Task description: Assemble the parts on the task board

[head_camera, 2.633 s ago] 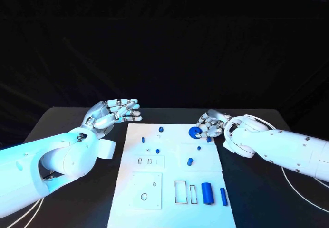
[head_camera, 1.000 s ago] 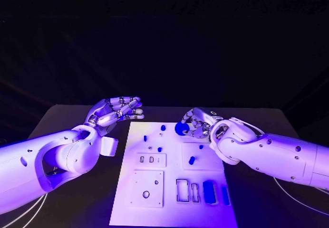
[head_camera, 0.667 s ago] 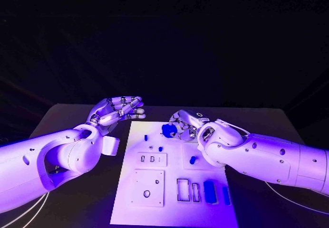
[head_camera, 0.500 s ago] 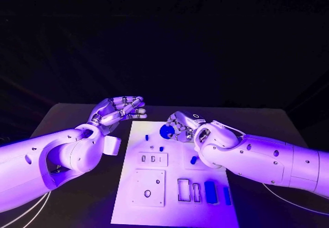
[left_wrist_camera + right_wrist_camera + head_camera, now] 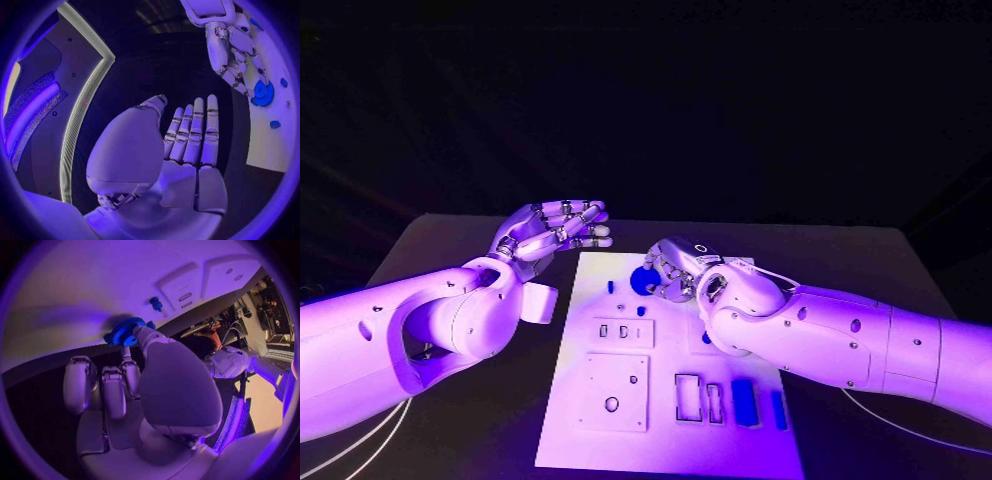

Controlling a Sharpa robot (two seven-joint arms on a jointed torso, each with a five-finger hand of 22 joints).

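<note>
black counter (image 5: 459,240), dark backdrop; right hand (image 5: 678,267) pinches gear (image 5: 646,280) over board (image 5: 668,420); left hand (image 5: 557,230) empty, fingers spread.

A flat black table (image 5: 473,380) is carrying a long white rectangular task board (image 5: 589,440), which is lying flat on its middle with the long side running away from the robot. Thin white cables (image 5: 358,445) are trailing across the table's near left corner beside the board.
</note>
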